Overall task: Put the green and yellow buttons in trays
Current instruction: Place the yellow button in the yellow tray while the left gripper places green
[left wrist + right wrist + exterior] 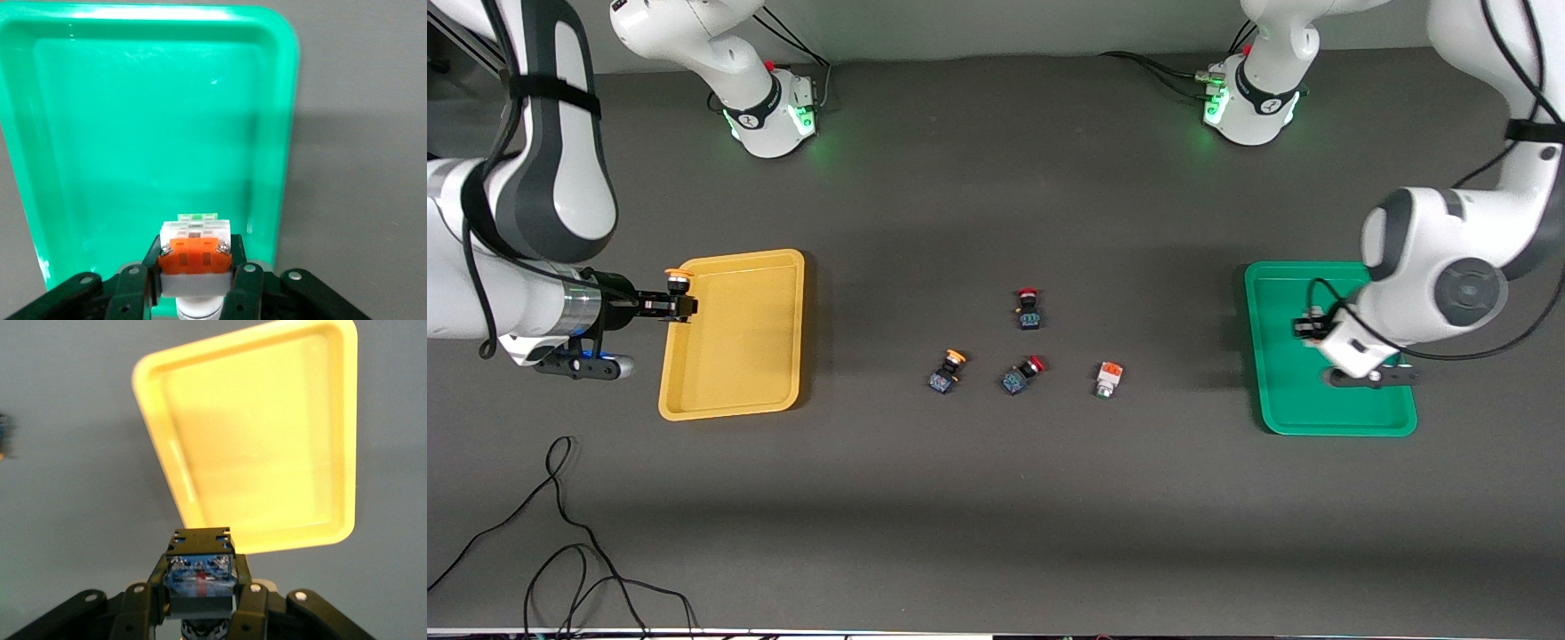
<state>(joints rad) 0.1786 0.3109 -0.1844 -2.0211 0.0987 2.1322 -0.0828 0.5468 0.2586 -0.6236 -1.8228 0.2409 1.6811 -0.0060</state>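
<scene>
Right gripper (679,305) over yellow tray's (734,391) edge, clamped on yellow button (200,577); blue body seen only by wrist. Mid-table: second yellow button (947,372), two red switches (1029,308), white button (1108,380). Left gripper (1309,326) over green tray (1280,400), clamped on another white button (194,257).

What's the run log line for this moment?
left gripper: holds white button over green tray | right gripper: holds yellow button at yellow tray edge

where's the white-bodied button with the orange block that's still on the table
In the front view, the white-bodied button with the orange block lies on the dark table, between a red-capped switch and the green plastic tray.
</scene>
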